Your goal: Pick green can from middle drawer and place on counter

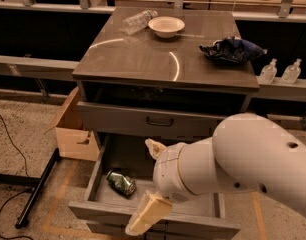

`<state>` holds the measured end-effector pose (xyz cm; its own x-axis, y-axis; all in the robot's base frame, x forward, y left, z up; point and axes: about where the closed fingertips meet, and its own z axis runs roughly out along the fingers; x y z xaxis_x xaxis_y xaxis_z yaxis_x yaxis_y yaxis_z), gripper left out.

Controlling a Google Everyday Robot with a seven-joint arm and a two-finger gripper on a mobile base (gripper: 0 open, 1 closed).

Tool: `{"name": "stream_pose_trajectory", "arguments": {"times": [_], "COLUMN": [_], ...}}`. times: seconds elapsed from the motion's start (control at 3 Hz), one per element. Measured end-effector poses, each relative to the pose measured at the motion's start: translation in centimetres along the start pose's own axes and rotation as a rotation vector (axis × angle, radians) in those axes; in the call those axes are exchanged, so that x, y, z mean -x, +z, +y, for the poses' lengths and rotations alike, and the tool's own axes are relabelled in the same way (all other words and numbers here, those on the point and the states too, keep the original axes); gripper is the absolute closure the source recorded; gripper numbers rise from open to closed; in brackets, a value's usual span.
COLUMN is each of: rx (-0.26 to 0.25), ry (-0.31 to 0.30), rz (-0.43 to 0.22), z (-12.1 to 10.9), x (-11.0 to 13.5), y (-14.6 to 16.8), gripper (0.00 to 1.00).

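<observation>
Camera view: the pincer point(141, 186) hangs over the open middle drawer point(93, 210), fingers spread wide, holding nothing. The green can point(120, 182) lies on its side in the drawer's left part, just beside the pincer. A bowl point(166, 26) sits on the bench point(143, 59) above

The can point(120, 182) lies in the drawer point(107, 211), at nine o'clock from the gripper point(144, 186); the counter point(143, 59) sits at twelve.

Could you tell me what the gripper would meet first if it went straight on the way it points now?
Probably the can lying in the drawer. The open gripper, over the drawer's front, points toward it, though it may sit higher and pass over.
</observation>
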<state>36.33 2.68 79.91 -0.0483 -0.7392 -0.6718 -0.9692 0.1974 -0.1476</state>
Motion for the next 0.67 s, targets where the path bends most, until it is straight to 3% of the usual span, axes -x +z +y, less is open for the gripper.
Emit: {"name": "stream_pose_trajectory", "arguments": {"times": [0.33, 0.67], "rx": [-0.042, -0.050], "ry": [0.020, 0.079], "rz": [-0.001, 0.028], "z": [-0.8, -2.9], "x": [-1.5, -9.7], "y": [1.5, 9.1], "gripper": [0.00, 0.00]}}
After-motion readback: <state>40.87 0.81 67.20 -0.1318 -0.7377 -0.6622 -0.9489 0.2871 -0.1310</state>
